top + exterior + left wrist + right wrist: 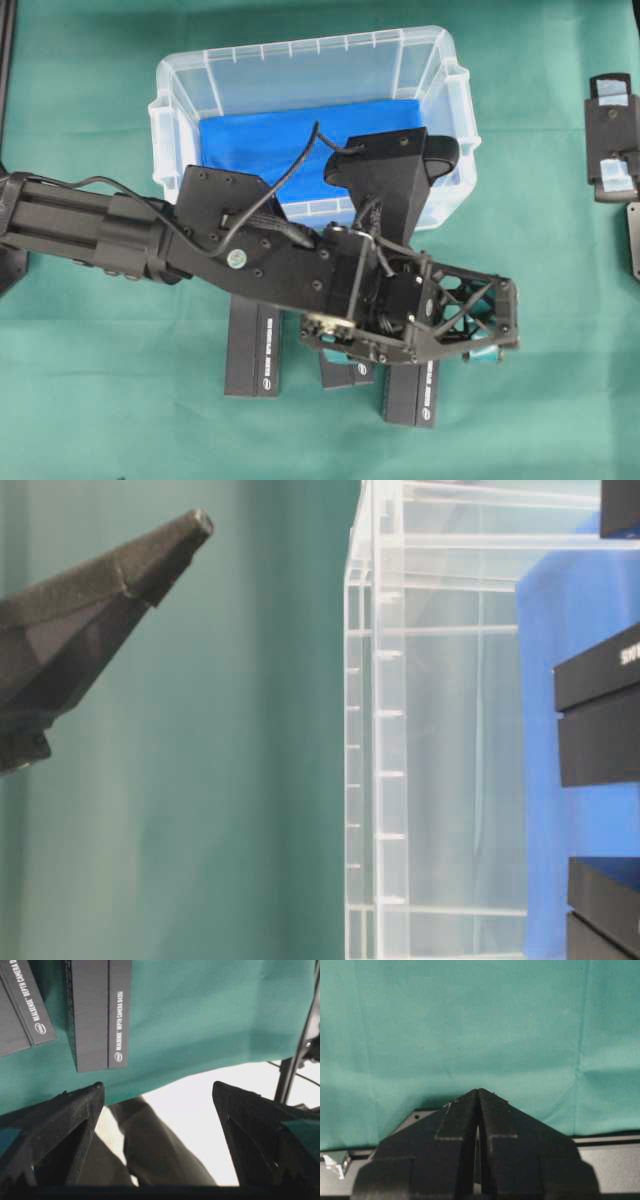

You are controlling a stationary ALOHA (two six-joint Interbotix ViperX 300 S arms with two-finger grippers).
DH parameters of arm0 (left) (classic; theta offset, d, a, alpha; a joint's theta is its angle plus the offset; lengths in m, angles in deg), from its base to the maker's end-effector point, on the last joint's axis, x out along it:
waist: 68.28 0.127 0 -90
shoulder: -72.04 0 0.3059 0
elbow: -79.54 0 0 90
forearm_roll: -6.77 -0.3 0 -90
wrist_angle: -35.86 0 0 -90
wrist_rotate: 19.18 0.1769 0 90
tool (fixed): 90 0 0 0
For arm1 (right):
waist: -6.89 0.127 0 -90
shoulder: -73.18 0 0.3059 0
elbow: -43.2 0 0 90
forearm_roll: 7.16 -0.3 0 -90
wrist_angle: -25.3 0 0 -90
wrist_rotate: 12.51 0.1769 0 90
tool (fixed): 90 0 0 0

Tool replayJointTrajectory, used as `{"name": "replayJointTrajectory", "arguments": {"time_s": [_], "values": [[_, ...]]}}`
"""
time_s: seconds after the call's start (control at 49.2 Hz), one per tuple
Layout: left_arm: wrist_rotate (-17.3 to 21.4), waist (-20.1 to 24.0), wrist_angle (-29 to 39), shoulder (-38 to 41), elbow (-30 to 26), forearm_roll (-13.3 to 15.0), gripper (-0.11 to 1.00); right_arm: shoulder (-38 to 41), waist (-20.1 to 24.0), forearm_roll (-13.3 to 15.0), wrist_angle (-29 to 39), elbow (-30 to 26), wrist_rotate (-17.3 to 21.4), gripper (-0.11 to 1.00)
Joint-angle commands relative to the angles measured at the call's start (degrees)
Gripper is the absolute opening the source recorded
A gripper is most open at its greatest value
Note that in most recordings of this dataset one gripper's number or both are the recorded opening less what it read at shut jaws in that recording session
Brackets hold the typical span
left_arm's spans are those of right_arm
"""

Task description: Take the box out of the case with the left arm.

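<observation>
Three slim black boxes (252,350) with white lettering lie on the green cloth (560,400) just outside the clear case (440,70). Left gripper (495,335) hangs nearby, jaws wide, empty. Right gripper (478,1092) is pinched closed.

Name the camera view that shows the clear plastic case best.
The overhead exterior view: the case shows its whole ribbed rim and blue lining, though the left arm covers its near edge. The table-level view shows only one corner and wall, close up. Neither wrist view shows the case.
</observation>
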State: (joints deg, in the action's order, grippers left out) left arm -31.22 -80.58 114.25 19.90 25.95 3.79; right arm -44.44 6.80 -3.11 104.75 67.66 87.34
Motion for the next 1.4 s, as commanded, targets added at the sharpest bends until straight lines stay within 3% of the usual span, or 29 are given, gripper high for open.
{"name": "replayJointTrajectory", "arguments": {"time_s": [0.0, 0.366, 0.63, 1.016, 1.382], "values": [[0.09, 0.18, 0.09, -1.85, -1.32, -0.18, 0.94, -0.09, 0.00, 0.09, -0.09, -0.62, 0.09, 0.00], [2.37, -0.09, 0.44, -3.43, 0.79, -0.18, 0.94, -0.09, 0.00, 0.09, -0.09, -0.53, 0.09, 0.00], [3.69, -0.79, 2.81, -9.84, 8.35, -0.09, 0.94, -0.09, 0.00, 0.09, -0.09, -0.53, 0.09, 0.00], [3.34, -3.52, 3.25, -27.69, 30.94, -0.09, 0.94, -0.09, -0.09, 0.09, -0.09, -0.62, 0.09, 0.00], [1.23, -8.09, -0.97, -45.79, 52.65, 0.09, 0.93, -0.18, 0.00, 0.00, 0.18, -0.53, 0.09, 0.00]]}}
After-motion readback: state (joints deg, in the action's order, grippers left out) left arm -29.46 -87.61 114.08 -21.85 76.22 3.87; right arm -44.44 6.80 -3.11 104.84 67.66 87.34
